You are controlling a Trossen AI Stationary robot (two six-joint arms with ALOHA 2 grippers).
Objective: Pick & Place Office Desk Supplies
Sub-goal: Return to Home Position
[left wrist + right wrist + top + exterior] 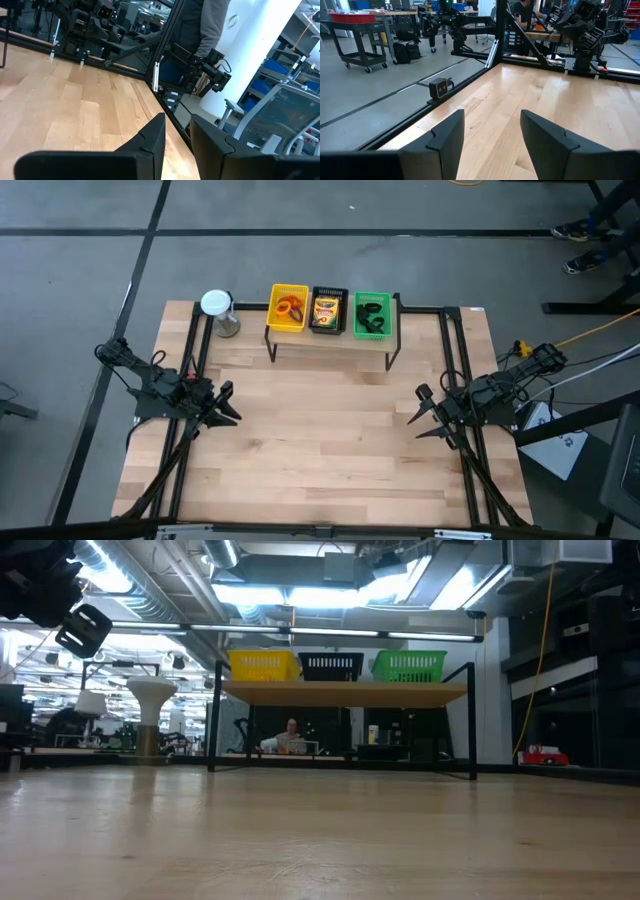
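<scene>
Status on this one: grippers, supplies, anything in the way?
Left gripper and right gripper open, empty, at the table's sides. Rings in yellow bin, crayon box in black bin, clips in green bin, all on the shelf. Nothing blocking either arm.

high: straight down on table (320, 440) | low: tabletop level, facing shelf (340, 693) both share | wrists: across table

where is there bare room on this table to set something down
Free: the bare tabletop between the left gripper and right gripper, from the shelf to the near edge. Crowded: the shelf top, filled by the yellow tray, black tray and green tray, with the grey cylinder beside it.
</scene>
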